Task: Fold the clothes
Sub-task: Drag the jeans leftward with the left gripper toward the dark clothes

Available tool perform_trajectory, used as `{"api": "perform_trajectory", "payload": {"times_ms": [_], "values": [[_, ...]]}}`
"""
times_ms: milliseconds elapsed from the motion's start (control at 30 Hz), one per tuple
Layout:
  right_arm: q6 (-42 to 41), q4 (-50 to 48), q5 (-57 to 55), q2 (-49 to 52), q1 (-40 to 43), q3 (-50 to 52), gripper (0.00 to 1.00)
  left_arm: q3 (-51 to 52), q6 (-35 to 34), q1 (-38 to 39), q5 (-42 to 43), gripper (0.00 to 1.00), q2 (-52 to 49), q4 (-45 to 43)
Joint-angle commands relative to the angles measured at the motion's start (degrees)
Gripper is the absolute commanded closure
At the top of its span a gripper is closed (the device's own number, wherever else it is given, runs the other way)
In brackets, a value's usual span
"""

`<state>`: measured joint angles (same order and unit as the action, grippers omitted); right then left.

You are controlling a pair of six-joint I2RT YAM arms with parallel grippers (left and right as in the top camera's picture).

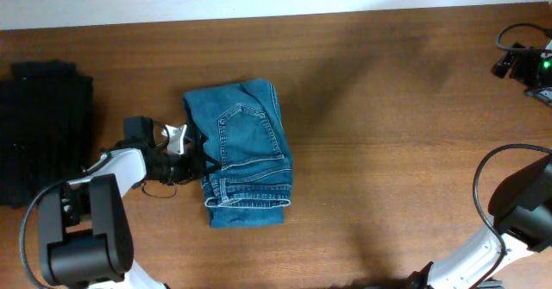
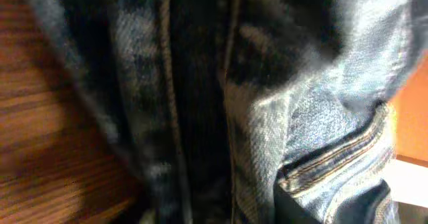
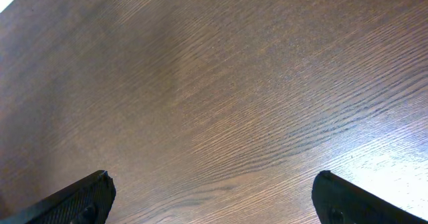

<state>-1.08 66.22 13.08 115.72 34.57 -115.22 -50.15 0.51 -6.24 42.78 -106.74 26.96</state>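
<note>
One pair of jeans (image 1: pixel 244 155) lies folded into a compact block on the bench (image 1: pixel 388 108), a little toward 9 o'clock of the bench's middle, with one back pocket (image 1: pixel 241 125) facing up. How many layers the fold holds cannot be counted from above. Two arms are present. The left end effector (image 1: pixel 194 160) sits at the block's 9 o'clock edge, so the denim lies directly at its 3 o'clock, touching or nearly so. Its fingers are dark and lost against their own shadow. The left wrist view shows none of them, only blurred denim pressed close to the lens, with seams and a stitched pocket edge. The jaws are parted, but whether they have cloth between them cannot be told. The right end effector (image 3: pixel 215 200) is cut off at the frame's right edge. Only its two fingertips (image 3: pixel 73 200) show, spread wide over bare wood with nothing between them. It is far off between 2 and 3 o'clock of the jeans. One black garment pile (image 1: pixel 43 134) rests at 9 o'clock, partly cropped by the edge.
</note>
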Motion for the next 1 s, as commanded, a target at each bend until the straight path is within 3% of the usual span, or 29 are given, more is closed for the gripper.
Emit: {"api": "perform_trajectory", "payload": {"times_ms": [0, 67, 100, 267, 433, 633, 967], "values": [[0.15, 0.02, -0.26, -0.37, -0.04, -0.04, 0.01, 5.11, 0.81, 1.57, -12.5, 0.81, -6.1, 1.92], [0.13, 0.02, -0.26, -0.37, -0.04, -0.04, 0.01, 4.76, 0.81, 1.6, -12.52, 0.98, -6.08, 1.99], [0.13, 0.02, -0.26, -0.37, -0.04, -0.04, 0.01, 4.61, 0.81, 1.57, -12.5, 0.99, -6.08, 2.08], [0.13, 0.02, -0.26, -0.35, -0.04, -0.04, 0.01, 1.97, 0.28, 1.09, -10.25, 0.99, -6.08, 3.67], [0.15, 0.02, -0.26, -0.37, -0.04, -0.04, 0.01, -8.04, 0.39, -0.96, -7.65, 1.0, -6.08, 14.34], [0.15, 0.02, -0.26, -0.35, -0.04, -0.04, 0.01, -22.45, 3.06, -1.31, -14.53, 0.99, -6.08, 25.57], [0.15, 0.02, -0.26, -0.35, -0.04, -0.04, 0.01, -33.88, 9.84, -1.55, -22.16, 1.0, -6.05, 30.62]]}}
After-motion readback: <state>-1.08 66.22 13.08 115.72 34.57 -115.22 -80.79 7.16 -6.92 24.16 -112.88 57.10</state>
